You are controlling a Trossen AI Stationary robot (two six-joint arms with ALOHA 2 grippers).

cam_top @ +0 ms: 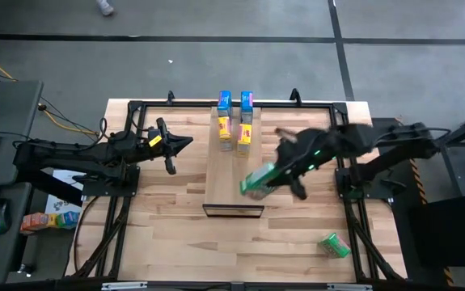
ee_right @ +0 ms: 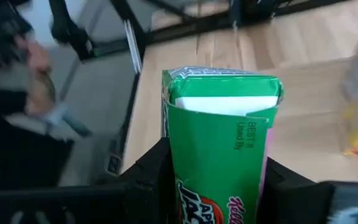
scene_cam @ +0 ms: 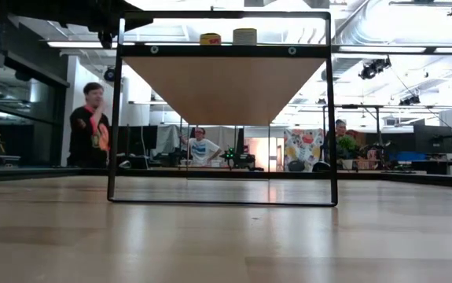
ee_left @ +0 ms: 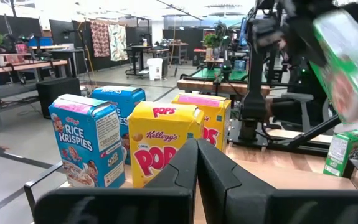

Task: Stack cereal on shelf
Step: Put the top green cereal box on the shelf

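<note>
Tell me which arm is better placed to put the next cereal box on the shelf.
Right. The right gripper already holds a green box over the shelf; the left gripper sits empty beside it.

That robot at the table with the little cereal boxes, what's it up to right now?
It is stacking cereal on the shelf. The right hand holds a green box over the shelf's near right edge. Two blue boxes and two yellow boxes already stand at the far end. Another green box lies on the table. The left hand waits left of the shelf, shut.
</note>
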